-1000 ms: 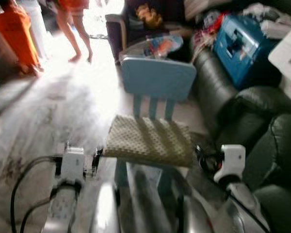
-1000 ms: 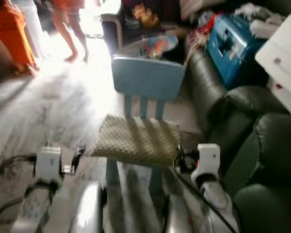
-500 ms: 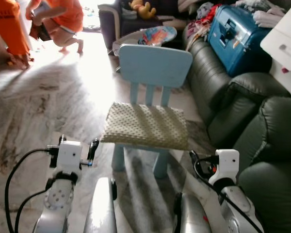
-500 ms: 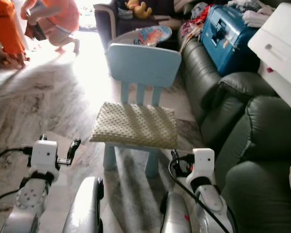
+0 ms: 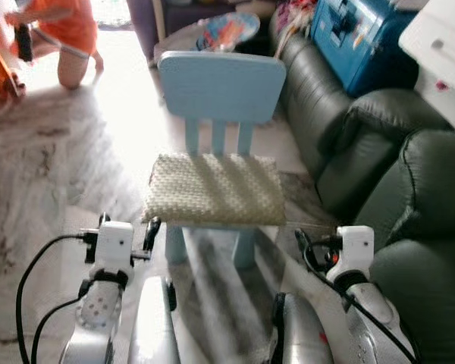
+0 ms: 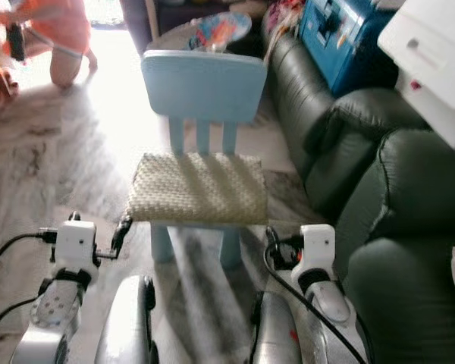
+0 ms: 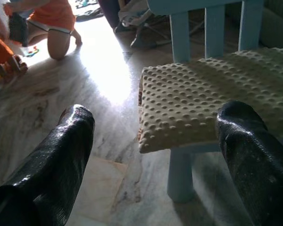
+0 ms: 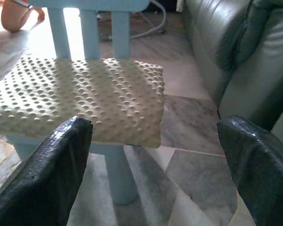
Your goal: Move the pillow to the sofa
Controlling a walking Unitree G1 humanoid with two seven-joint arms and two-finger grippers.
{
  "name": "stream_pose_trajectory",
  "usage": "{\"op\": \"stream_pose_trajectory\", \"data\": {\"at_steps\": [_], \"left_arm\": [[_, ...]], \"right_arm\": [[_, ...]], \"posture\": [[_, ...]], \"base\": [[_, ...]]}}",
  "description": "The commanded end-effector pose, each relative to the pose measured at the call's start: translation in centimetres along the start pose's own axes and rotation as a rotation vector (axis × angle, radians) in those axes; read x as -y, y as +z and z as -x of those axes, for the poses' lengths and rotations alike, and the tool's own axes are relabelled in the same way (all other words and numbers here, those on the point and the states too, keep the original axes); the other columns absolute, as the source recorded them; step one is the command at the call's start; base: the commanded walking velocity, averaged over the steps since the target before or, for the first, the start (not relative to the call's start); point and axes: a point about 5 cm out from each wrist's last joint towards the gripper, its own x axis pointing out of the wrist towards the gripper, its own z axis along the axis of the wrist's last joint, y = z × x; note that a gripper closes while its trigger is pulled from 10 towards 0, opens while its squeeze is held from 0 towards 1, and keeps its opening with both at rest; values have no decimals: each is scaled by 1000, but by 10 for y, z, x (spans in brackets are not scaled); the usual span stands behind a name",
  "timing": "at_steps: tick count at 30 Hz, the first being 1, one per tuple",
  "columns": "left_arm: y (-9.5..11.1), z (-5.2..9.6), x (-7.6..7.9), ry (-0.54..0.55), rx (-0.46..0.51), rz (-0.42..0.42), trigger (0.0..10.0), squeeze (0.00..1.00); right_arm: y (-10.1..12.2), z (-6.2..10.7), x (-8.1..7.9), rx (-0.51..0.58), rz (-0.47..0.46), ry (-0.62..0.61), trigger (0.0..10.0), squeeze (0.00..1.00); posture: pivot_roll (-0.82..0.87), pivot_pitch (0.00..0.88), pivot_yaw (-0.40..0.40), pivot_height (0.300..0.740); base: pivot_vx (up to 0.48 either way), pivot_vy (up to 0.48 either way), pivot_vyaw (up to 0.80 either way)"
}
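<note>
Left eye view: pillow [image 5: 216, 199] on blue chair [image 5: 220, 87], marble floor [image 5: 45, 174], both tools wide.

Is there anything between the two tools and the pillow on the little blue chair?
Nothing visible. The pillow lies on the blue chair, and both the left tool and right tool are open with only bare floor before it.

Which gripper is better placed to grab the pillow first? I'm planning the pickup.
Neither clearly: the left gripper and right gripper, both open, flank the cream dotted pillow on the light-blue chair. A two-sided grasp looks best.
</note>
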Motion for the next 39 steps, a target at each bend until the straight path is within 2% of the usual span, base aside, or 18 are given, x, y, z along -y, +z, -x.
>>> {"op": "stream_pose_trajectory", "data": {"at_steps": [1,7,20,30,39], "left_arm": [[2,-1,0,9,4,-2,10000,0],[2,-2,1,8,2,1,10000,0],[6,-4,0,25,16,-7,10000,0],[6,-4,-3,40,16,-17,10000,0],[5,-5,-1,37,15,-8,10000,0]], "right_arm": [[-1,0,1,-7,-6,-2,10000,0],[-1,0,-2,-4,-10,16,10000,0],[4,-6,-3,9,9,42,10000,0],[5,-7,-5,14,17,55,10000,0],[5,-7,-5,14,25,57,10000,0]], "posture": [[-7,0,-28,536],[-9,0,-30,496],[-10,0,-30,496],[-12,0,-30,496],[-13,0,-31,496]], "base": [[0,0,0],[0,0,0],[0,0,0],[332,0,0],[354,0,356]]}}
